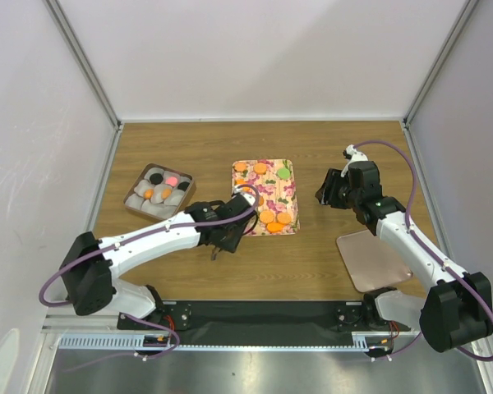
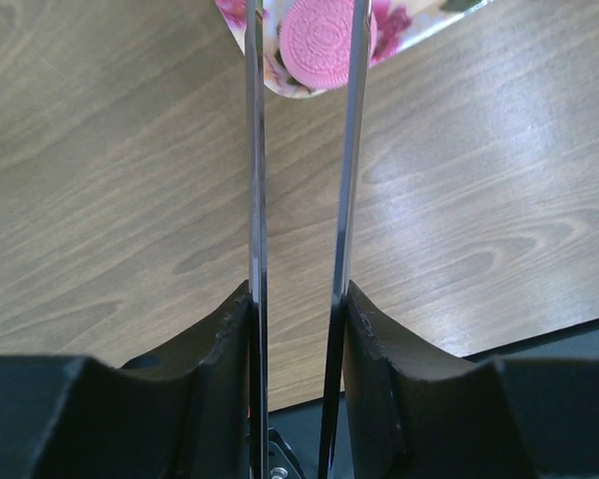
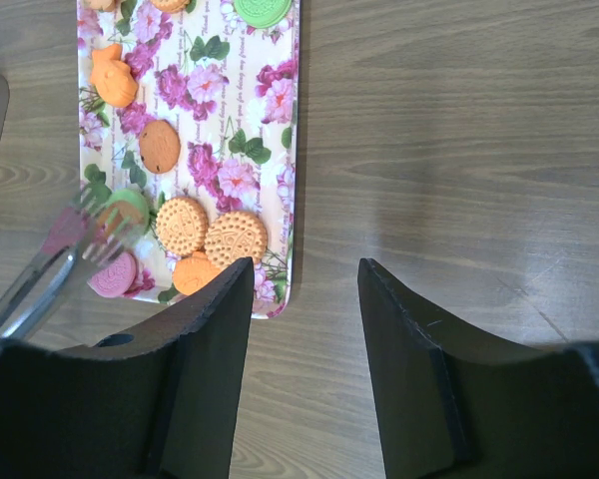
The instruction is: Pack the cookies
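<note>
Green cookie (image 2: 319, 40) framed by the two tips of the metal tongs (image 2: 256, 150), over a corner of the floral tray (image 2: 407, 20). Cannot tell whether pinched or simply lying on the tray. Tongs clamped at their rear end in the left gripper (image 2: 292, 299), black fingers (image 2: 215, 349) pressed tight against both blades.

Right gripper (image 3: 304, 299): hangs half open and holds nothing, above bare wooden table (image 3: 459, 150) just right of the tray.

Other cookies (image 3: 183, 222) spread over the tray: orange rounds near the close end, a green one (image 3: 263, 8) at the far end. More of them, black, pink and orange, in white paper cups (image 1: 145, 207) inside the brown box (image 1: 129, 201) left of the tray.

Flat pinkish lid (image 1: 374, 258) on the table beside the right arm.
</note>
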You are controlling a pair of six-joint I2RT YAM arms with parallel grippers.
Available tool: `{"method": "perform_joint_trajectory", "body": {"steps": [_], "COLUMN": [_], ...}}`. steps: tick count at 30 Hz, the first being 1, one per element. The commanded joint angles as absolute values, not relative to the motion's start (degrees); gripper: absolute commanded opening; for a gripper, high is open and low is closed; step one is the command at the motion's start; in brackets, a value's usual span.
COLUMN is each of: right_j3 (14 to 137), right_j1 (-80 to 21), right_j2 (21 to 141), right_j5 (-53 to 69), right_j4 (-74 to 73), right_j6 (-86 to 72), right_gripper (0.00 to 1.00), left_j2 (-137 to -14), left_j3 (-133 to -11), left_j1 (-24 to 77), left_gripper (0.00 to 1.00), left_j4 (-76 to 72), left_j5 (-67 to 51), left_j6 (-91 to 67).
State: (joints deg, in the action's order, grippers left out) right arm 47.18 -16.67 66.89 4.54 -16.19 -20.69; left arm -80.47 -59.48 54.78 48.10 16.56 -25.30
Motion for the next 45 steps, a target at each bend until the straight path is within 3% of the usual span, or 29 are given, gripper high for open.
{"method": "perform_joint_trajectory", "body": {"steps": [1,10,25,31,45], "right_j3": [48.52,48.52,48.34,48.25,48.16], "right_j1": [-16.70,-16.61,-16.79,-16.79,-17.05], "right_j2": [66.01,66.01,66.18,66.80,65.66], "right_j5": [4.66,4.92,7.21,8.70,10.02], "right_j4": [-15.29,-15.12,-14.33,-13.97,-13.89], "right_j6": [-19.77,-19.78,-20.30,-20.65,-20.92], "right_gripper": [0.52,0.52,0.52,0.52,0.52], "left_j2": [-77.61,-74.10,-62.84,-63.02,-65.92], "left_j3": [-63.10,-65.91,-61.01,-58.80,-54.23], "left_j1": [53.53,49.84,19.19,13.38,11.95], "left_gripper": [0.40,0.40,0.39,0.40,0.41], "left_j4": [48.25,50.53,51.60,49.93,46.50], "left_j5": [18.81,19.60,14.95,14.42,10.64], "left_j6": [-24.00,-22.41,-15.74,-17.05,-18.72]}}
